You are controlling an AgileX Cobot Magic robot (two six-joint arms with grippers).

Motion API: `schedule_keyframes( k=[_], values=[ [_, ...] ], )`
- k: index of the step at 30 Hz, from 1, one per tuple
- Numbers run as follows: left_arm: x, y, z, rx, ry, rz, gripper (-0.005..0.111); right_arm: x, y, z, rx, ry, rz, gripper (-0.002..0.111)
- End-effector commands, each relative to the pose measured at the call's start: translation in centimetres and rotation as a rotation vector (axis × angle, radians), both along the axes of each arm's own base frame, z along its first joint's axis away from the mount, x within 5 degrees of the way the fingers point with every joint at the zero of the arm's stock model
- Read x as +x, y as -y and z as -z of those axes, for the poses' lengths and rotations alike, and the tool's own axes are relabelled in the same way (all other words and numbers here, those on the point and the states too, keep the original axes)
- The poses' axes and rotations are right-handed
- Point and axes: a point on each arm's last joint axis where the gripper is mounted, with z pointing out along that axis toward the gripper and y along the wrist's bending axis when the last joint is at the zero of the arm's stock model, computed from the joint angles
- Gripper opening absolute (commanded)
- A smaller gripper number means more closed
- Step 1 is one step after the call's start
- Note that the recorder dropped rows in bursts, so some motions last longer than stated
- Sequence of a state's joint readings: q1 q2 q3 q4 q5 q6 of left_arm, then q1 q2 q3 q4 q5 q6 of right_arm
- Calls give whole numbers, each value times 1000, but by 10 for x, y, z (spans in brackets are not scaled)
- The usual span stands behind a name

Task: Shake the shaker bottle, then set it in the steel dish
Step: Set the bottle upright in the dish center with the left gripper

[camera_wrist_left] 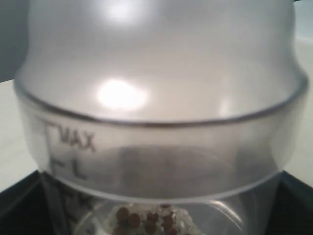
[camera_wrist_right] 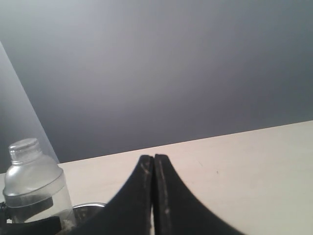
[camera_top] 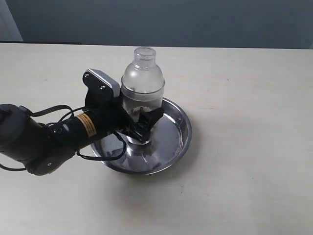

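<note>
Your left gripper [camera_top: 142, 125] is clamped on the lower body of the shaker bottle [camera_top: 143, 84], with a black finger [camera_top: 155, 116] on each side of the clear wall. The bottle stands upright in that grip. Its long axis runs straight up from the claw, with the frosted dome and the small round cap [camera_top: 145, 53] above the fingers and the base below them. In the left wrist view the bottle fills nearly the whole picture (a raised MAX mark [camera_wrist_left: 76, 141] sits just under the dome's seam). Brown pellets [camera_wrist_left: 146, 220] lie low inside it, between the two dark finger edges.

Directly beneath the claw lies the steel dish [camera_top: 186, 128]. The bottle's base is inside the ring of the rim, near the middle. Whether it touches the flat bottom you cannot tell from these views. Your arm crosses over the rim on its own side, and beyond the fingers the dish shows bare, shiny metal up to the rolled edge.

Past the dish, the pale table [camera_top: 244, 171] spreads wide and flat on the side away from your arm and toward its far edge. A grey-blue wall [camera_top: 195, 19] rises behind that edge.

Your right gripper [camera_wrist_right: 154, 196] is out of the exterior view. Its two black jaws are pressed together, and it is well apart from the left claw, with the bottle and a sliver of dish rim showing beyond its tips.
</note>
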State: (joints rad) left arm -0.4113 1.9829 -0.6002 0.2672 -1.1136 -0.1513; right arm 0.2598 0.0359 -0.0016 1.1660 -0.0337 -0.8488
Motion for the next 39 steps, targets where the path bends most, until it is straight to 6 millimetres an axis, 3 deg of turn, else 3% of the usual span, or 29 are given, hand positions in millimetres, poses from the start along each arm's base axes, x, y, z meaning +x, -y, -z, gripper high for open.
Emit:
schedule_keyframes(
  k=[1, 12, 14, 17, 20, 31, 39],
  values=[
    [3, -2, 9, -18, 25, -38, 0, 0, 0, 0, -4, 4, 2, -1],
    [-1, 4, 10, -128, -52, 26, 2, 0, 0, 0, -4, 4, 2, -1],
    [-2, 4, 10, -128, -64, 28, 16, 0, 0, 0, -4, 4, 2, -1],
    [3, -2, 12, -135, -86, -55, 57, 0, 0, 0, -4, 4, 2, -1],
    [5, -7, 15, -122, -103, -122, 78, 0, 0, 0, -4, 4, 2, -1],
    [2, -2, 17, -73, -112, -50, 75, 0, 0, 0, -4, 4, 4, -1],
    [-2, 1, 11, -92, -82, 0, 104, 0, 0, 0, -4, 4, 4, -1]
  ],
)
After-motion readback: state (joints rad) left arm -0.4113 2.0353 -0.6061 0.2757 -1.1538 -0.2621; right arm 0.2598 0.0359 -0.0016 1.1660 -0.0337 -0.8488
